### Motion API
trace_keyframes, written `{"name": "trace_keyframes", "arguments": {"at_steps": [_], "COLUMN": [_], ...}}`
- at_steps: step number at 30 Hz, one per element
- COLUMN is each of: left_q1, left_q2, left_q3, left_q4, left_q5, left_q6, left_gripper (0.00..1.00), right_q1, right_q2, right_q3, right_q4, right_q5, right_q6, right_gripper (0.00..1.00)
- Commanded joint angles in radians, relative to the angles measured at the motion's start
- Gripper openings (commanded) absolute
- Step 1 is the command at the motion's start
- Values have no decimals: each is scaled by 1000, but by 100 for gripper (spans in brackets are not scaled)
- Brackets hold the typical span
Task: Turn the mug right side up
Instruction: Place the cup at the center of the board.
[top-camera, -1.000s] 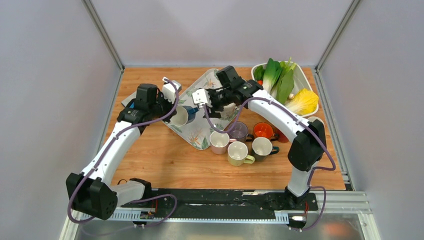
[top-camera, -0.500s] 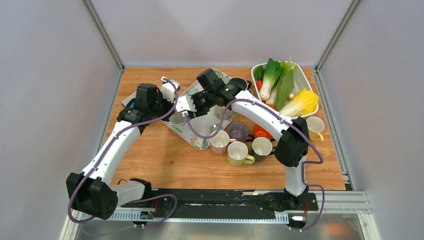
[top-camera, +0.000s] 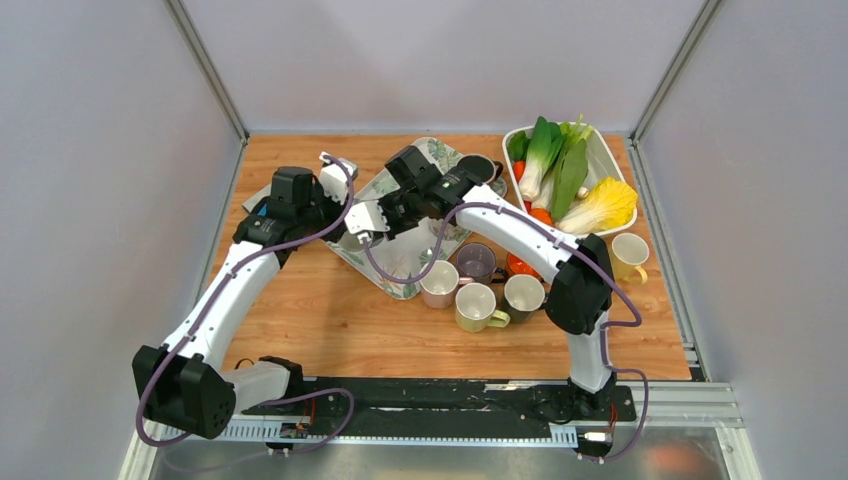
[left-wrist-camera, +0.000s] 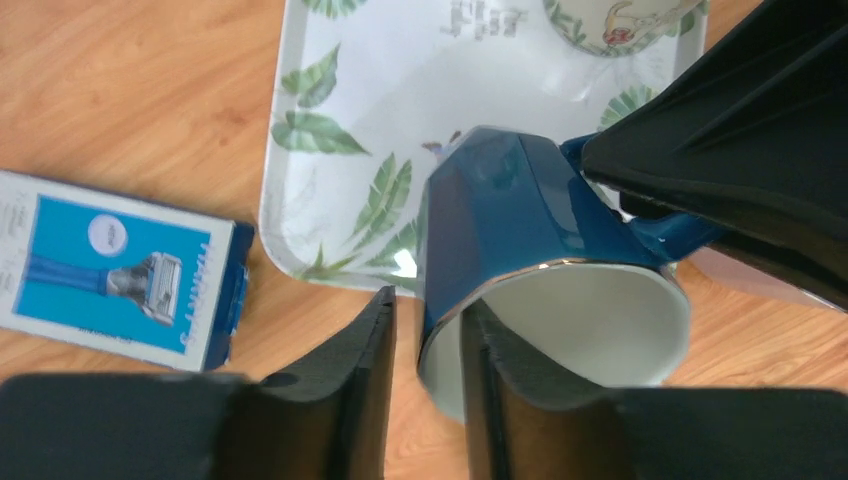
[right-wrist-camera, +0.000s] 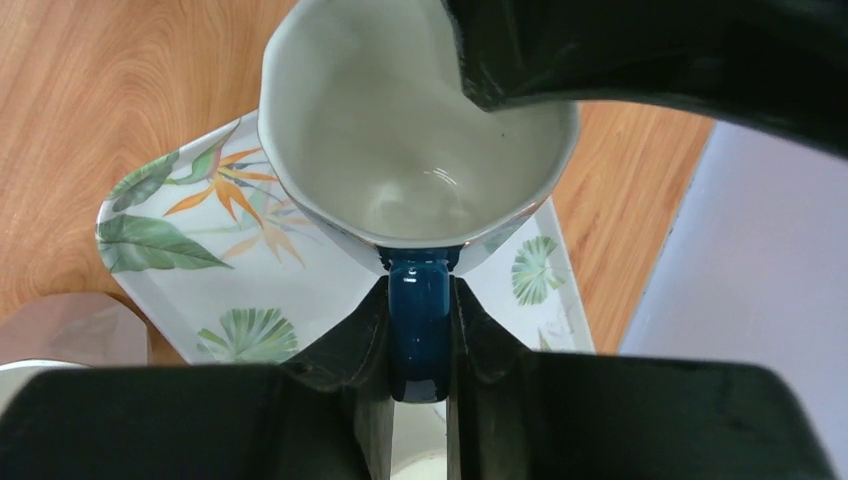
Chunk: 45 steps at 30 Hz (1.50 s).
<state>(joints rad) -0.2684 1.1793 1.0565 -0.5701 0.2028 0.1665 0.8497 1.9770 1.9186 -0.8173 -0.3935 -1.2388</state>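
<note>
A dark blue mug (left-wrist-camera: 520, 220) with a white inside hangs tilted over the near-left edge of the leaf-print tray (left-wrist-camera: 350, 120), its mouth toward the left wrist camera. My left gripper (left-wrist-camera: 425, 305) is open. Its fingers (left-wrist-camera: 350, 380) straddle the mug's rim, one inside and one outside, with a gap showing on the outer side. My right gripper (right-wrist-camera: 418, 290) is shut on the mug's blue handle (right-wrist-camera: 418, 330); the mug's white bowl (right-wrist-camera: 410, 130) fills the view above it. In the top view both grippers (top-camera: 335, 222) (top-camera: 372, 220) meet over the tray's left side and mostly hide the mug.
Several upright mugs (top-camera: 476, 305) cluster on the wood just right of the tray (top-camera: 400, 265). A yellow mug (top-camera: 630, 255) stands far right. A white bin of vegetables (top-camera: 570, 175) sits at back right. A blue box (left-wrist-camera: 120, 270) lies left of the tray.
My right arm moved a little left over the tray and shut on the mug's handle. My left gripper, which was shut on the rim, has opened.
</note>
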Motion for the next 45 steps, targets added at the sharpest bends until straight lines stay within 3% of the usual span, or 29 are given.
{"name": "trace_keyframes", "arguments": {"at_steps": [1, 3, 7, 15, 23, 33, 40, 45], "left_q1": [11, 15, 17, 49, 93, 93, 93, 93], "left_q2": [-27, -35, -53, -81, -110, -39, 17, 26], "left_q3": [64, 71, 105, 105, 68, 33, 51, 43], "left_q4": [122, 123, 111, 147, 243, 352, 372, 383], "left_q5": [74, 100, 167, 67, 291, 314, 354, 344], "left_q6": [-50, -53, -81, -100, -50, -97, -125, -128], "left_gripper": [53, 66, 73, 73, 76, 74, 73, 72], "right_q1": [-3, -23, -66, -137, -270, -478, -549, -685], "right_q2": [8, 3, 0, -42, -220, -587, -665, -836], "right_q3": [-18, -24, -40, -28, -209, -584, -630, -685], "right_q4": [9, 47, 95, 127, 138, 312, 348, 311], "right_q5": [70, 63, 59, -29, -96, -254, -279, -269], "right_q6": [66, 126, 203, 327, 328, 369, 491, 547], "right_gripper": [0, 0, 0, 0, 0, 0, 0, 0]}}
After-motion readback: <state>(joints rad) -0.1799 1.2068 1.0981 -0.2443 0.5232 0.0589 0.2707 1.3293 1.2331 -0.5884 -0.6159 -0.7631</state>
